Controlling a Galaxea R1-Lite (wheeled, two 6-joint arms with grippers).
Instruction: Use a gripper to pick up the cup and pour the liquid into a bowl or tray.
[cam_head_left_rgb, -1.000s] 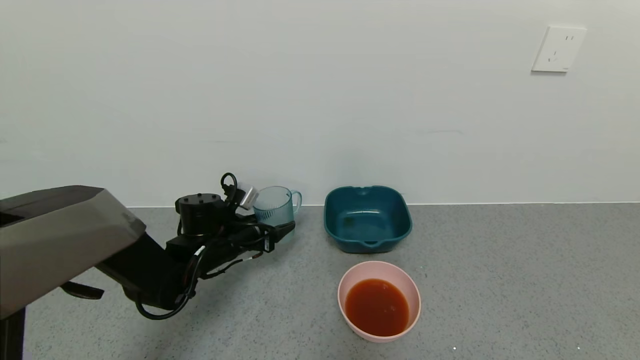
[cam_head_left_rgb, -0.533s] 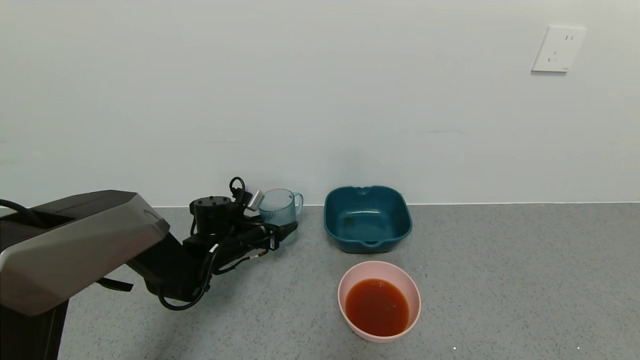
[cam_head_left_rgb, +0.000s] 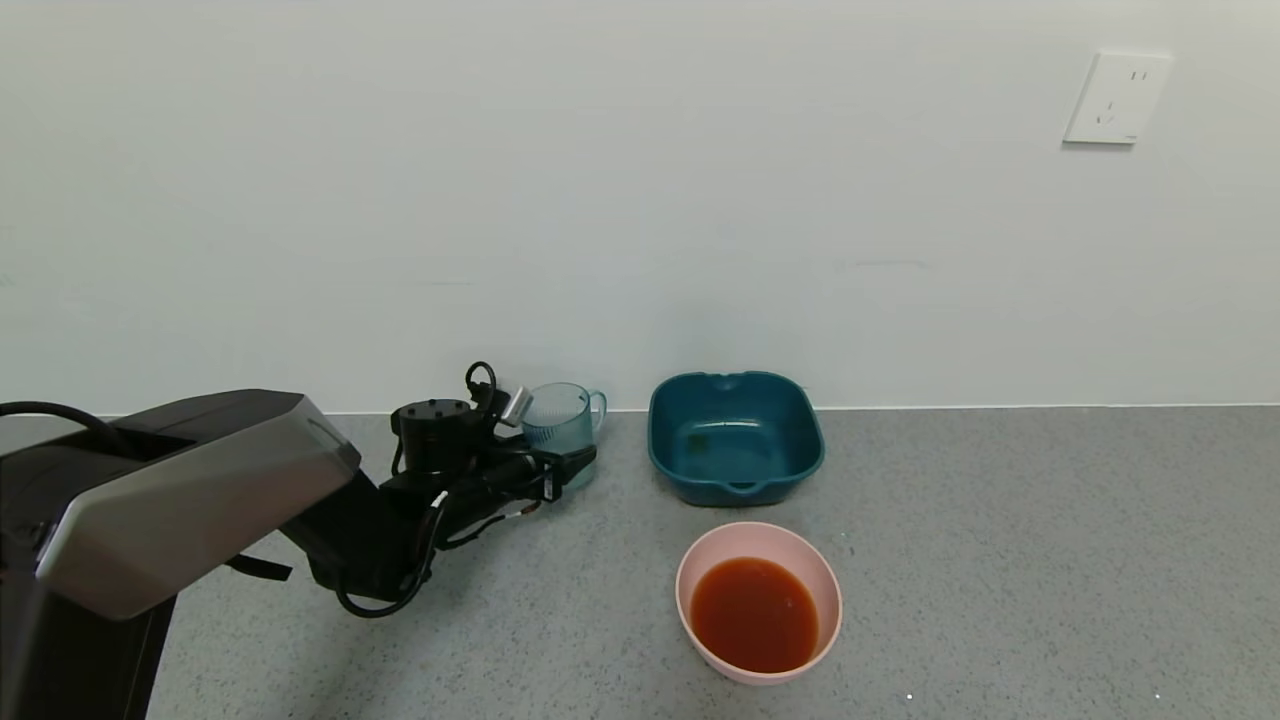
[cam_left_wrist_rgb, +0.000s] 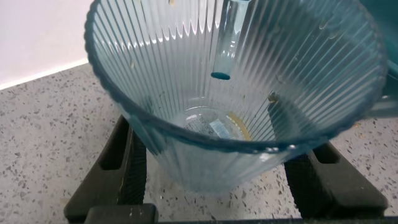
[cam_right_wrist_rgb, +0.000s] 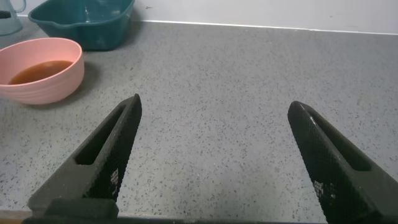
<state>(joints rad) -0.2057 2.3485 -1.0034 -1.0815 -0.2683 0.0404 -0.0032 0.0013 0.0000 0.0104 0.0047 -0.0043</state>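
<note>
The left tool (cam_head_left_rgb: 575, 462) is clenched on the cup (cam_head_left_rgb: 560, 420), its two black fingers (cam_left_wrist_rgb: 124, 168) pressed against the ribbed sides low on the cup, which stands upright on the desk (cam_head_left_rgb: 1000, 560) near the back edge, by the wall. In the head view the arm's cables and joint cover the cup's lower left part, and only one fingertip shows in front of it. The wrist view looks down into the cup (cam_left_wrist_rgb: 236, 99): it holds no pool of liquid, only small specks and a faint smear on the bottom, and its rim is cut off at the frame.

The liquid (cam_head_left_rgb: 753, 613) lies in the pink bowl (cam_head_left_rgb: 700, 560), toward the desk's front edge. A teal basin (cam_head_left_rgb: 735, 432) stands behind the bowl, to the right of the cup and apart from it.

The right tool (cam_right_wrist_rgb: 211, 155) does not show in the head view; its own camera shows its fingers spread wide over bare desk, grasping nothing, well apart from the bowl (cam_right_wrist_rgb: 62, 78).

A small white tag (cam_head_left_rgb: 515, 405) on the left arm carries no print that can be read. A wall socket (cam_head_left_rgb: 1115, 97) sits high on the right.
</note>
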